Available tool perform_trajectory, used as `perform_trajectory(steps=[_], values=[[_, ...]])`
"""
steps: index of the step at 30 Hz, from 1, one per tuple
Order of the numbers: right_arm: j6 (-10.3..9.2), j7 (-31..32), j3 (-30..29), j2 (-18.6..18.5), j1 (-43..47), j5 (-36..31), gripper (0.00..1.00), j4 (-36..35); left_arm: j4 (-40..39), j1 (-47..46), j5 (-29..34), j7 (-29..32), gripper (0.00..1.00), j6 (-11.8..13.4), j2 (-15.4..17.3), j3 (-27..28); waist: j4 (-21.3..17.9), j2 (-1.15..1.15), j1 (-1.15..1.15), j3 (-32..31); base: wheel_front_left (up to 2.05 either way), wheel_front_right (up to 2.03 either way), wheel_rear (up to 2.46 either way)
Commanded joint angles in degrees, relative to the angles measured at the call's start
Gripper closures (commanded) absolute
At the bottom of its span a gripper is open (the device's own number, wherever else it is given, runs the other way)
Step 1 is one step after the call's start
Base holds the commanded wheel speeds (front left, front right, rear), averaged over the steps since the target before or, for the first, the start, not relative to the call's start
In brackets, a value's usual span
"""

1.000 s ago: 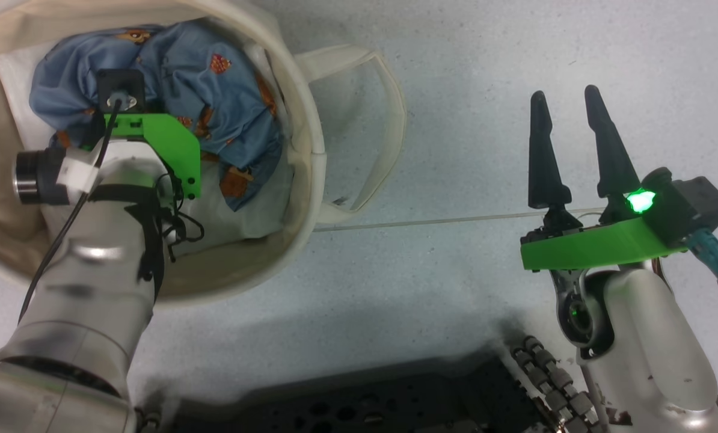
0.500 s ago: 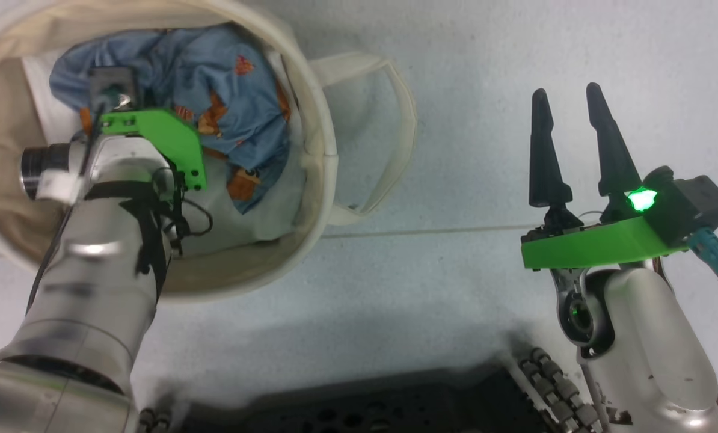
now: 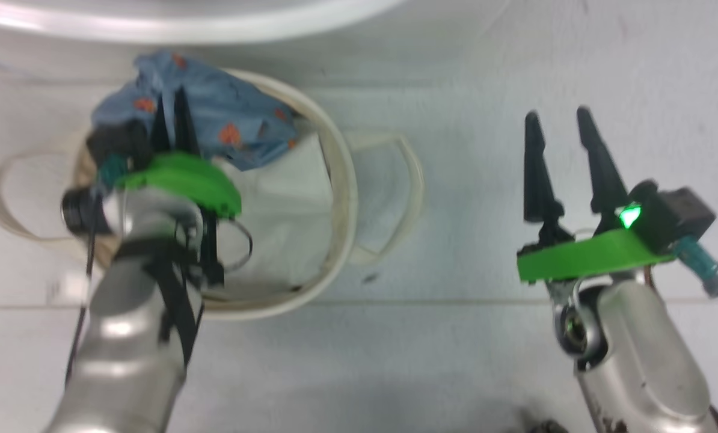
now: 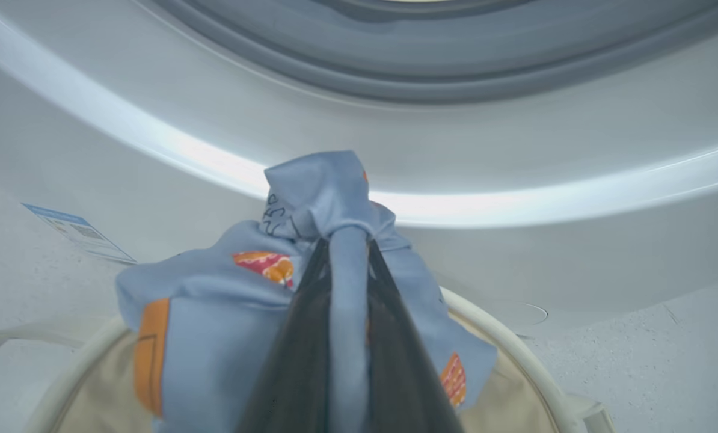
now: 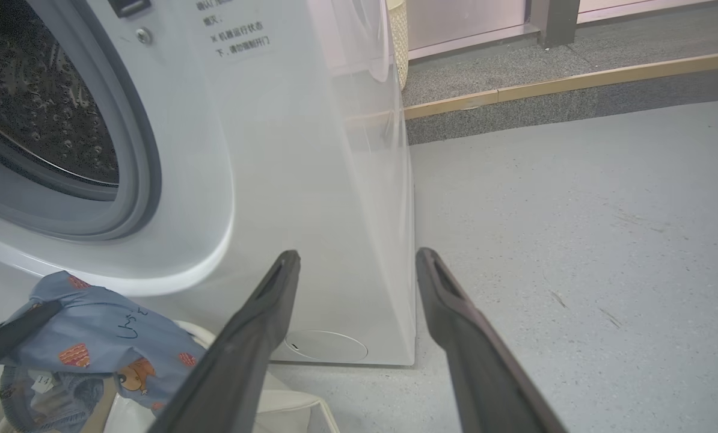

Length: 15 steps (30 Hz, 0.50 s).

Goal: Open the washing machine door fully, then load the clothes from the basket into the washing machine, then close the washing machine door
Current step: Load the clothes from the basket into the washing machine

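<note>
Setting: indoor laundry corner; whether in a home or a test room cannot be told. Evidence: a white front-loading washing machine (image 5: 311, 180) stands directly on a pale speckled floor (image 5: 575, 228), its perforated metal drum (image 5: 40, 102) exposed. A cream canvas basket (image 3: 341, 198) sits just in front. Behind is a raised grey step (image 5: 575, 51) with a tan edge strip (image 5: 575, 82), and a woven bin (image 5: 397, 36) stands past the machine's far corner.

The left end effector (image 4: 346, 243) pinches a fold of the blue garment (image 4: 214, 319) with orange spots, above the basket (image 4: 518, 346), close before the washing machine (image 4: 365, 138).
</note>
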Motion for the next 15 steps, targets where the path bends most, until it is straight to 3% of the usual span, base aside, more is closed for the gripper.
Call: perform_trajectory(steps=[1, 8, 10, 15], values=[[0.43, -0.7, 1.82, -0.02, 3.58, 0.52, 0.0, -0.77, -4.6, 4.7, 2.21, -0.66, 1.0, -0.54, 1.19, 3.03, 2.22, 0.0, 0.0, -7.5, 0.0, 0.0, 0.0], [0.43, -0.7, 1.75, 0.44, 7.02, 0.47, 0.0, 1.13, -18.42, 16.26, 8.4, -0.67, 1.0, -5.53, 0.02, 8.23, 3.03, 0.0, 0.0, -17.57, 0.0, 0.0, 0.0], [0.43, -0.7, 0.88, 0.89, 8.03, 1.06, 0.0, 1.34, -22.02, 19.29, 10.23, -0.67, 1.0, -8.81, -0.06, 7.71, 3.02, 0.0, 0.0, -19.82, 0.0, 0.0, 0.0], [0.43, -0.7, -0.11, 1.48, 10.26, 1.81, 0.0, 1.68, -28.13, 25.5, 10.8, -0.67, 1.0, -12.34, -0.15, 9.3, 3.19, 0.0, 0.0, -23.82, 0.0, 0.0, 0.0]])
